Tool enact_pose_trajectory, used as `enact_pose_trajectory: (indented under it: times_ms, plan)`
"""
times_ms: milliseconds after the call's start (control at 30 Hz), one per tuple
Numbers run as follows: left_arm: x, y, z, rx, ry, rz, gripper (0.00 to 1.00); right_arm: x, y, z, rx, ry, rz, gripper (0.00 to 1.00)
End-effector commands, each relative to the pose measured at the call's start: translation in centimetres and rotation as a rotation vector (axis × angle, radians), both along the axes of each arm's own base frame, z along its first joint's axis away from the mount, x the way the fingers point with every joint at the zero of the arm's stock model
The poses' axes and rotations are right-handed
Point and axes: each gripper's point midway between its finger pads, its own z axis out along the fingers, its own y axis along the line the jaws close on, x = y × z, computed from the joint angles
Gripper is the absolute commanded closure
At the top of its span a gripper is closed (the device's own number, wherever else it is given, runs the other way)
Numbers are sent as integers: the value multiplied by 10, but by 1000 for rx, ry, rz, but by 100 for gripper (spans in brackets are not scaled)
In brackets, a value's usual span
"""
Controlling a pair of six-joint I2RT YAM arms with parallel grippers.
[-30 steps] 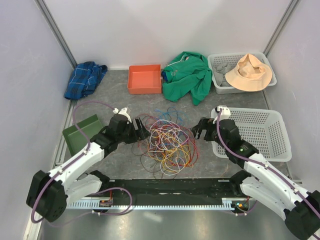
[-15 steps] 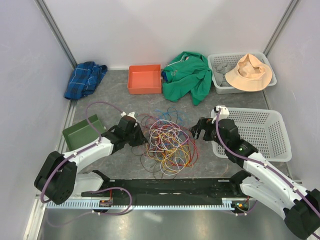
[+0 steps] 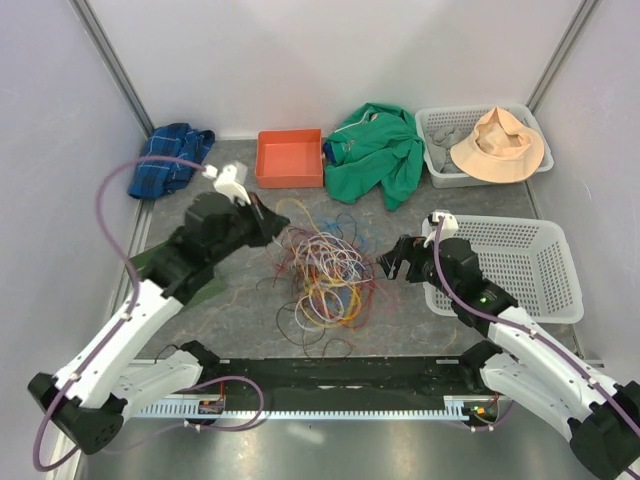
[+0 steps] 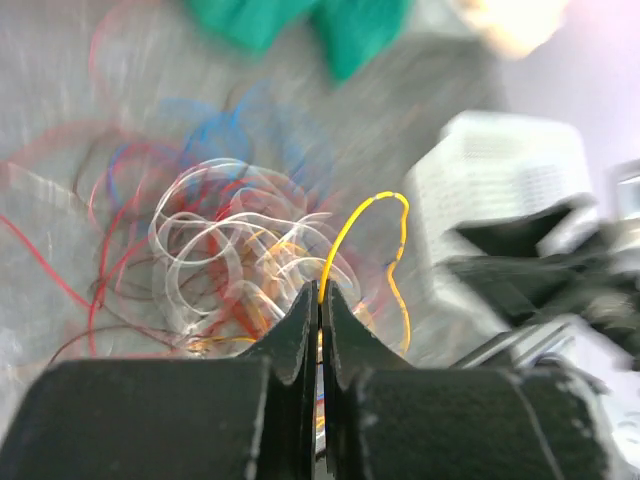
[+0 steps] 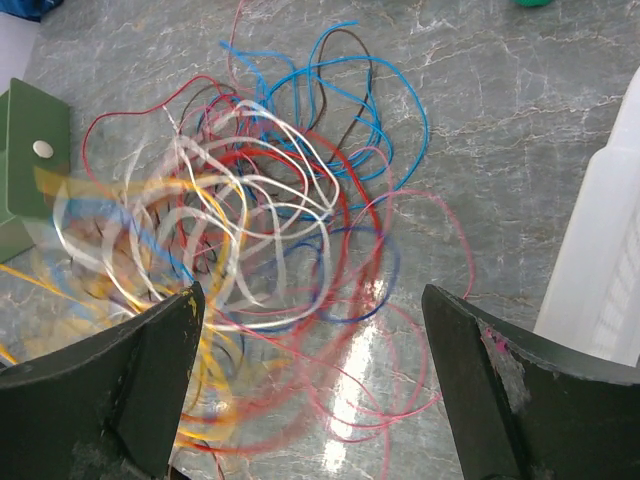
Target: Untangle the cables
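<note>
1. Grey marbled desk: cables tangled at centre frame.
2. Left jaws pressed together, seemingly pinching a yellow strand; view blurred.
3. Right jaws spread wide, empty, right of the tangle.

Could not trace single cables in the smeared left wrist view; found the green cloth at its top edge. Found basket and green tray cropped in the right wrist view.
</note>
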Motion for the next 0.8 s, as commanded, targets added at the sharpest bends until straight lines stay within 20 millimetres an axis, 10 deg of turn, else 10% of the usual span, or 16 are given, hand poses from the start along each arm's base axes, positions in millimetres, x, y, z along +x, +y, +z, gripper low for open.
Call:
enact_pose_trajectory:
  times_ms: [0,133,300,533,767]
  plan:
    - [-6,16,85,20,-185,-2,98,9,5,25,73,-29,-33,2]
    - [-12,16,152,-17,-296,-34,98,7,12,52,190,-124,-15,2]
    - [-12,5,184,-46,-345,-88,98,-11,45,101,259,-213,219,2]
    - [12,-14,160,2,-279,-114,98,-27,70,173,449,-365,378,2]
    - [17,-22,150,-8,-256,-128,98,-32,123,175,395,-367,469,2]
